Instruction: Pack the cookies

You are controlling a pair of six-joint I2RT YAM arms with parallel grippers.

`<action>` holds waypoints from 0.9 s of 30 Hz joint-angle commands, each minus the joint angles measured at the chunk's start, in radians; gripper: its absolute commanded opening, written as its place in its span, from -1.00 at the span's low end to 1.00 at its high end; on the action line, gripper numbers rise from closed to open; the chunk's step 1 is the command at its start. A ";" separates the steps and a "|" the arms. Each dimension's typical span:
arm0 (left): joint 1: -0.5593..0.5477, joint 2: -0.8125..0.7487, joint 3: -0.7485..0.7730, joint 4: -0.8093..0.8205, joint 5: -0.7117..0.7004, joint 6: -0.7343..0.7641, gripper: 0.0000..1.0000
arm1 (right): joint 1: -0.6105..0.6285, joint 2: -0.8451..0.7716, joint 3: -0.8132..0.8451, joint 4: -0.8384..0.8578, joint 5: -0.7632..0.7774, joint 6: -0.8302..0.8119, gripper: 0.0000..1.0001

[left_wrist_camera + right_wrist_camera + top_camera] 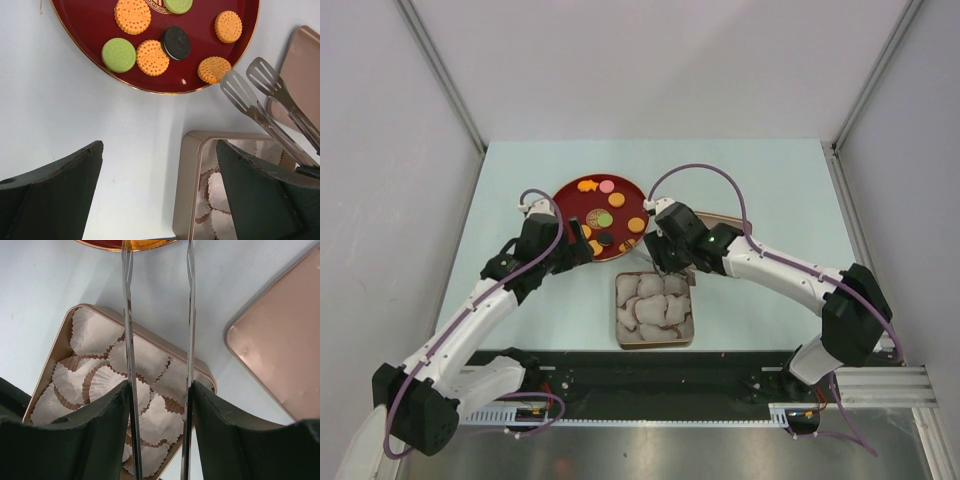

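Cookies (152, 57), small round discs, mostly orange with a few green, pink and dark brown, are all seen on the dark red round plate with a gilt rim (90, 25). None can be made out in the rose-gold rectangular tin (186, 190), which stands nearest the arm bases and is filled with crumpled white paper cups (92, 330). Over that tin's far edge the right gripper (160, 390) is held, its fingers (100, 440) pressed from outside onto the two arms of the slotted steel tongs (240, 92), whose heads stand apart and empty. The left gripper (159, 146) is spread wide and empty over the pale table (75, 110), between the tin's far left corner and the plate's near rim. The coming move is judged to turn on one line: the tongs' long axis runs away from the bases toward the plate, and an orange cookie (214, 69) at the near rim lies just beyond the tips. A short reach forward along that axis is therefore called for, the tongs being nearer to it than the left fingers (50, 195). In the right wrist view only a sliver of plate and cookie is caught between the blades; the empty heads beside the rim are shown by the left wrist view, the whole plate by the top view alone. A flat rose-gold lid (280, 355) lies just right of the tongs.
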 commanded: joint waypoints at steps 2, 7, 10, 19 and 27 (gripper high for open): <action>0.006 0.006 -0.009 0.027 0.015 -0.003 0.99 | 0.028 -0.004 0.008 0.045 0.000 0.016 0.10; 0.006 0.006 -0.012 0.027 0.015 -0.003 0.99 | 0.040 0.039 0.048 0.042 0.002 -0.001 0.14; 0.006 0.005 -0.015 0.029 0.017 -0.001 0.99 | 0.043 0.065 0.071 0.042 0.002 -0.012 0.15; 0.006 0.012 -0.014 0.032 0.022 0.000 0.99 | 0.042 0.134 0.108 0.045 0.035 -0.027 0.14; 0.006 0.020 -0.014 0.032 0.025 0.000 0.99 | 0.040 0.158 0.148 0.042 0.015 -0.030 0.08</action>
